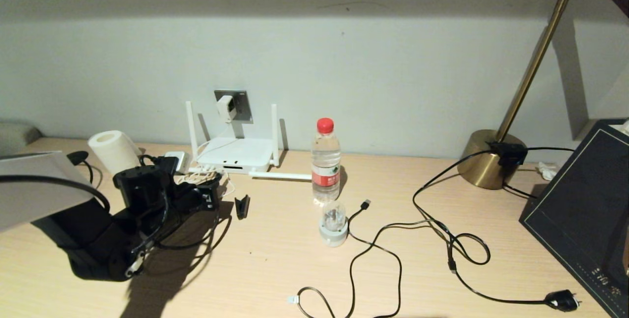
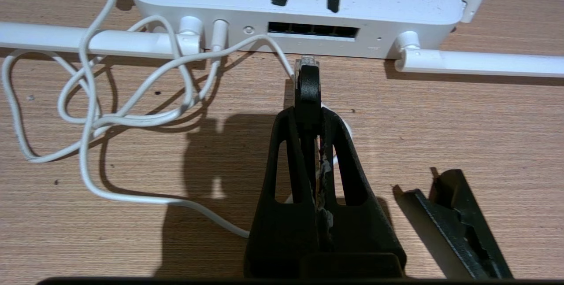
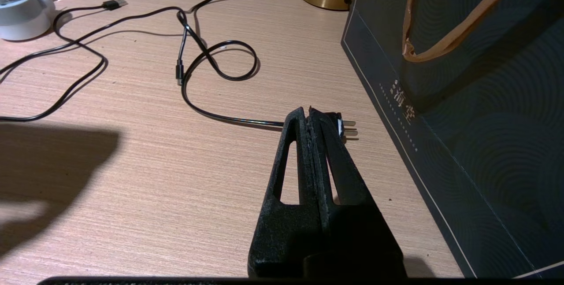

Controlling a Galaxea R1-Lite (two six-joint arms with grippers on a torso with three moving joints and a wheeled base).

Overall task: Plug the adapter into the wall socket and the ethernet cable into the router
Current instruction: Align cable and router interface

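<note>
The white adapter (image 1: 225, 107) sits in the grey wall socket (image 1: 237, 104), and its thin white cord (image 2: 101, 120) runs down in loops to the router. The white router (image 1: 236, 153) lies flat below the socket, with its row of ports (image 2: 313, 29) facing my left gripper. My left gripper (image 2: 308, 111) (image 1: 211, 196) is shut on the ethernet cable's black plug boot (image 2: 307, 84). The clear RJ45 tip (image 2: 307, 61) points at the ports, a short way in front of them. My right gripper (image 3: 308, 115) is shut and empty, low over the table at the right.
A loose black part (image 2: 454, 223) lies beside my left gripper. A water bottle (image 1: 325, 160), a clear-domed gadget (image 1: 334, 222) and a USB-tipped cable (image 1: 366, 204) are mid-table. A mains plug (image 3: 348, 127) lies just beyond my right fingertips, next to a dark bag (image 3: 462, 78). A brass lamp base (image 1: 484, 163) stands behind.
</note>
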